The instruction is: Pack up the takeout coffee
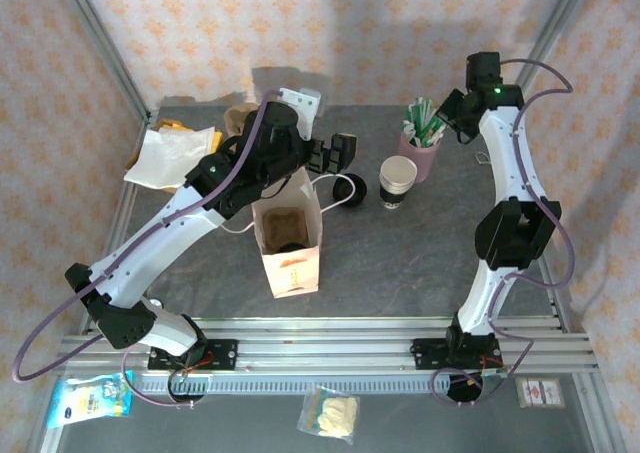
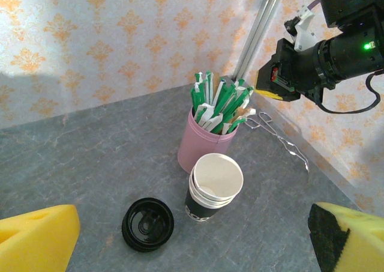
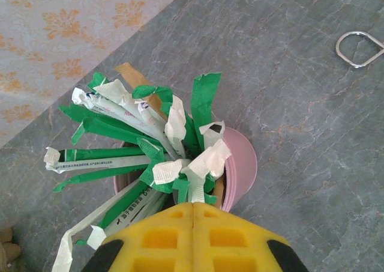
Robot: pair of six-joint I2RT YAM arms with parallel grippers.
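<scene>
The takeout coffee cup (image 1: 397,181) (image 2: 213,187) is white paper with a dark lower band. It stands open-topped on the grey table. Its round black lid (image 1: 345,190) (image 2: 147,224) lies upside down on the table to the cup's left, apart from it. My left gripper (image 1: 335,153) (image 2: 192,248) hangs wide open above and short of the lid and cup, holding nothing. My right gripper (image 1: 440,121) (image 3: 193,209) is pressed shut over the pink cup (image 3: 240,164) of straws. No straw runs into the seam between its yellow pads (image 3: 234,239).
A brown paper bag (image 1: 290,238) stands open beside the left arm. The pink straw cup (image 1: 420,145) (image 2: 204,146) sits just behind the coffee cup. Metal tongs (image 2: 282,140) (image 3: 360,48) lie to its right. Napkins (image 1: 175,153) lie at the back left.
</scene>
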